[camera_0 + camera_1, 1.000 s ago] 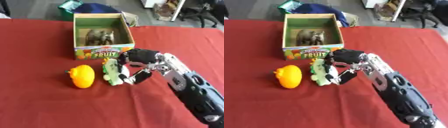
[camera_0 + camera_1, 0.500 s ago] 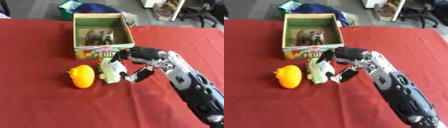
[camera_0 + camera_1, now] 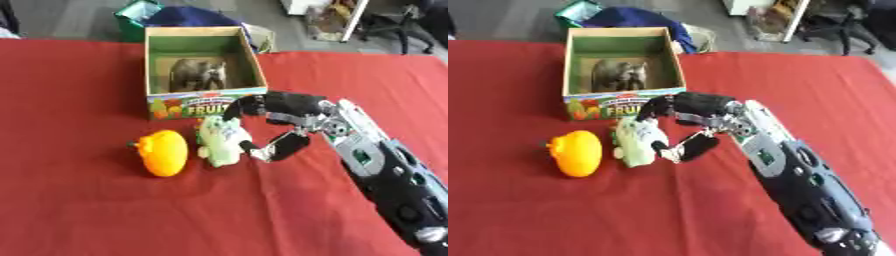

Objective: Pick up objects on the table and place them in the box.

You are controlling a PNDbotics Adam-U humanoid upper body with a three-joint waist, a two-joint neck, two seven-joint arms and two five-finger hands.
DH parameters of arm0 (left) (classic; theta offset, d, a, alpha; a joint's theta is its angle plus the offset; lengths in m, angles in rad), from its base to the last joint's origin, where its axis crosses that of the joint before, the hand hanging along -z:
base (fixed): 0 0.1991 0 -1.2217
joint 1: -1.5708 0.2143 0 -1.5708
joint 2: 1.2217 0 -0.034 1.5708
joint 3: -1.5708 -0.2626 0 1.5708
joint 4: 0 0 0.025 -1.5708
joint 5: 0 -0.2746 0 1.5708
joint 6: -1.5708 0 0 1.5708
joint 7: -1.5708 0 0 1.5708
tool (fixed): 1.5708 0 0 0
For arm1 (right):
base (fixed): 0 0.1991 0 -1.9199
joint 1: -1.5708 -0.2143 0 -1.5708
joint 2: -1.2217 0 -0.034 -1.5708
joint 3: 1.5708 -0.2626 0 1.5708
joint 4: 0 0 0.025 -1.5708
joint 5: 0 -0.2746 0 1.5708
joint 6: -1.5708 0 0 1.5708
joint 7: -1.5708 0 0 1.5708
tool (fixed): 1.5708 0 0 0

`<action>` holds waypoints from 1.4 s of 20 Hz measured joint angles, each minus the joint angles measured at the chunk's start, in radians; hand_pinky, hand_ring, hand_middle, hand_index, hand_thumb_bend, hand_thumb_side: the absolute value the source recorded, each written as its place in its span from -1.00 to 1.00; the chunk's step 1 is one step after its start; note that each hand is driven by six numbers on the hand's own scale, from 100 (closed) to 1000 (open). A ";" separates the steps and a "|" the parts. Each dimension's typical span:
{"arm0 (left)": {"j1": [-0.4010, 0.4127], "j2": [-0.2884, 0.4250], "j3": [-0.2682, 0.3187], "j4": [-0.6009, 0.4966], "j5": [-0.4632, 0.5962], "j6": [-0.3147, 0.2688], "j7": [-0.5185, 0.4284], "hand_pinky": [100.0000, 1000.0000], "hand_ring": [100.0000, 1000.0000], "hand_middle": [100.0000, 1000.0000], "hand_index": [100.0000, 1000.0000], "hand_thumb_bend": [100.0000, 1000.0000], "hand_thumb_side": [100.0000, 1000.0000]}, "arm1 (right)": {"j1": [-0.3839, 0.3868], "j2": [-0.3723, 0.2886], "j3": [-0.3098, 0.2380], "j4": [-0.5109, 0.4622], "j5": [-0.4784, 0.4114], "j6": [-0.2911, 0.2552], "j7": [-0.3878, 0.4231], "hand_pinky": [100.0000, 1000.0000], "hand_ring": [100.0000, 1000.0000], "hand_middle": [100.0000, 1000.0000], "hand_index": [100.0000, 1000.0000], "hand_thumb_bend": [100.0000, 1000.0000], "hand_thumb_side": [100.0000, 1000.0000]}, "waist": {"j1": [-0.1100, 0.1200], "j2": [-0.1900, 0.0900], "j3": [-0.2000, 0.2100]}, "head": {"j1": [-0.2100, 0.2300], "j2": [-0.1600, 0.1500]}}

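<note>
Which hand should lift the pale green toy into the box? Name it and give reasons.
Right. The right hand already has its fingers curled around the pale green toy, just in front of the box. The left hand is not in view.

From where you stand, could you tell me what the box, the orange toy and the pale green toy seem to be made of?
The box looks like printed cardboard: thin flat walls, matte green inside, colourful fruit print on the front. The orange toy seems smooth plastic or rubber, rounded with a soft sheen. The pale green toy, between the right hand's fingers and thumb, looks like soft plush fabric, though I cannot be sure.
</note>
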 measured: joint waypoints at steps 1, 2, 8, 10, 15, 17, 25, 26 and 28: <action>0.000 0.000 0.000 0.000 0.000 0.000 0.000 0.18 0.13 -0.03 0.19 -0.76 0.06 | -0.007 0.005 0.004 0.018 0.012 -0.004 0.003 0.47 0.68 0.85 0.88 -1.00 0.00 | 0.001 0.000 0.000 | 0.000 0.000; 0.000 0.000 0.000 0.000 0.000 0.000 0.000 0.18 0.13 -0.03 0.19 -0.76 0.06 | -0.013 0.010 0.007 0.036 0.027 -0.009 0.007 0.48 0.69 0.86 0.88 -1.00 0.02 | 0.001 0.000 0.001 | -0.001 0.000; 0.000 0.000 0.000 0.000 0.000 0.001 -0.001 0.18 0.13 -0.04 0.19 -0.76 0.06 | -0.053 0.037 0.019 0.130 0.097 -0.052 0.015 0.55 0.74 0.91 0.90 -1.00 0.24 | 0.005 0.000 0.001 | -0.005 0.000; 0.000 0.000 0.000 0.000 0.000 0.001 -0.001 0.18 0.13 -0.04 0.19 -0.76 0.06 | -0.059 0.044 0.019 0.150 0.114 -0.065 0.010 0.54 0.72 0.89 0.90 -1.00 0.24 | 0.005 0.000 0.001 | -0.005 0.000; 0.000 0.000 0.000 0.000 0.000 0.001 -0.001 0.18 0.14 -0.04 0.19 -0.76 0.06 | -0.067 0.055 0.021 0.166 0.135 -0.084 -0.016 0.42 0.50 0.70 0.78 -1.00 -0.23 | 0.005 -0.001 0.002 | -0.005 0.000; 0.000 0.000 0.000 0.000 0.000 0.000 -0.001 0.18 0.14 -0.04 0.19 -0.76 0.06 | -0.072 0.056 0.022 0.166 0.151 -0.086 -0.030 0.29 0.32 0.55 0.71 -1.00 -0.30 | 0.005 -0.001 0.003 | -0.005 0.000; 0.000 0.000 0.000 0.000 0.000 0.000 -0.002 0.18 0.14 -0.04 0.19 -0.76 0.06 | -0.072 0.062 0.034 0.166 0.218 -0.077 -0.162 -0.47 -0.54 -0.28 0.01 -1.00 -0.60 | 0.004 -0.001 0.004 | -0.005 0.000; 0.000 0.000 0.000 0.000 0.000 0.000 -0.002 0.18 0.14 -0.04 0.19 -0.76 0.06 | -0.072 0.063 0.036 0.166 0.229 -0.076 -0.188 -0.51 -0.59 -0.34 -0.05 -1.00 -0.63 | 0.004 -0.001 0.004 | -0.005 0.000; 0.000 0.000 0.000 0.000 0.000 0.001 -0.003 0.18 0.14 -0.04 0.19 -0.76 0.06 | -0.071 0.063 0.042 0.166 0.249 -0.075 -0.238 -0.66 -0.77 -0.53 -0.26 -1.00 -0.70 | 0.004 -0.001 0.005 | -0.005 0.000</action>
